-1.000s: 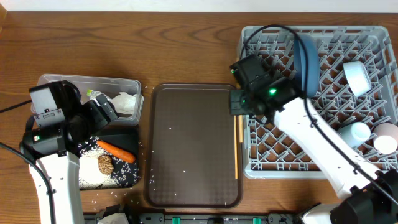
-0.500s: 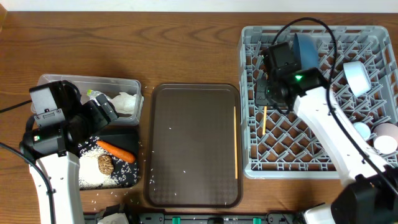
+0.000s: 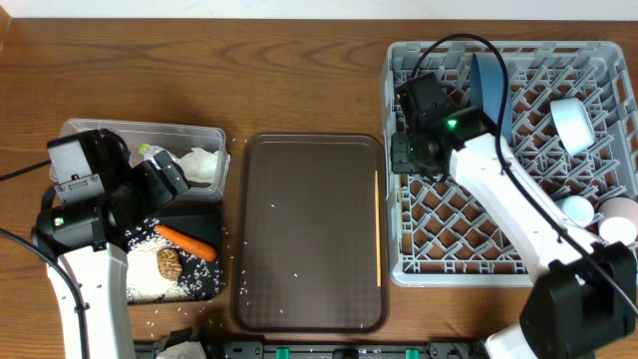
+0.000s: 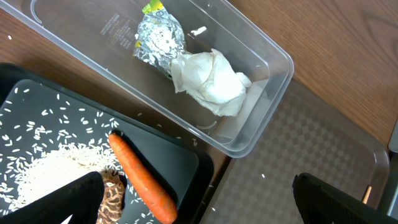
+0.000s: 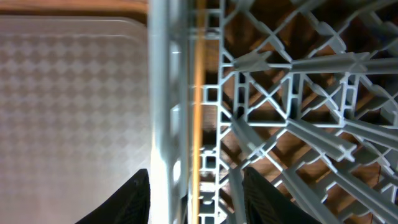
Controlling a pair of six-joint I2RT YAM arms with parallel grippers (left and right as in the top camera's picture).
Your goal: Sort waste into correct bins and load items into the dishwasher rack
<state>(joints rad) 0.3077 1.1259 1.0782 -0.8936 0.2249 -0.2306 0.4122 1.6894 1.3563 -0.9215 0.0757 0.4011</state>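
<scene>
The table (image 3: pixel 299 80) is varnished wood with a slight sheen. The rack (image 3: pixel 558 239) is matt grey moulded plastic. The brown tray (image 3: pixel 309 239) has a dull, finely chequered surface. The tub (image 4: pixel 261 93) is clear, smooth plastic. In it the wrapper (image 4: pixel 158 37) shows crinkled silver foil, and the napkin (image 4: pixel 211 81) is soft crumpled paper. The black tray (image 4: pixel 177 152) is smooth, the carrot (image 4: pixel 140 180) faintly glossy, and the chopstick (image 5: pixel 198 93) bare wood.

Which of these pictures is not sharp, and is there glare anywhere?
Right wrist view: the rack wall and the chopstick close to the lens are soft and smeared. Left wrist view: sharp, with bright glints on the foil wrapper. Overhead view: sharp, evenly lit.
</scene>
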